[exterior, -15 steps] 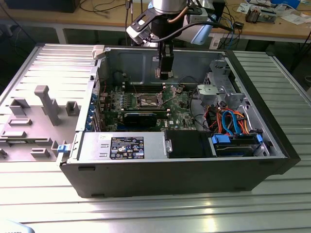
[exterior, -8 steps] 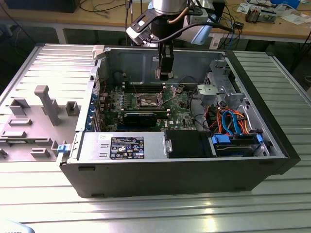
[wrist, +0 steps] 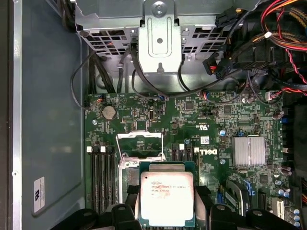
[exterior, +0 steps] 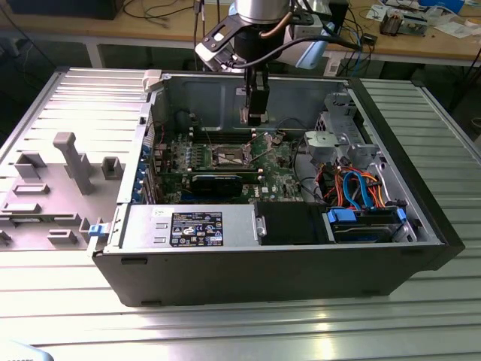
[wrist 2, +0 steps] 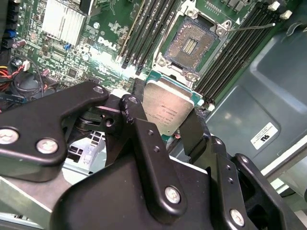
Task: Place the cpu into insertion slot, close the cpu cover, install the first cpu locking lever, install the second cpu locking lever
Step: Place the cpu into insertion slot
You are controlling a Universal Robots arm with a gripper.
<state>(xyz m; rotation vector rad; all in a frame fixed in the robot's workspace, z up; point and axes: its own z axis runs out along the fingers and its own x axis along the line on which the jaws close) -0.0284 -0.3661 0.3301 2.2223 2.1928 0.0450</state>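
My gripper is shut on the cpu, a flat square chip with a silvery top and green rim, held by two opposite edges. In the first wrist view the cpu hangs between the black fingers above the green board. The insertion slot, dark-centred with a silver surround, lies uncovered a short way beyond the chip. The silver cpu cover stands raised at the socket's edge. A thin wire lever sticks out beside the socket. In the exterior view the gripper hovers above and behind the insertion slot.
Black memory slots flank the socket on both sides. A finned heat sink sits on the board. A metal drive cage and red and blue cables fill the exterior view's right. A grey fixture plate lies at the left.
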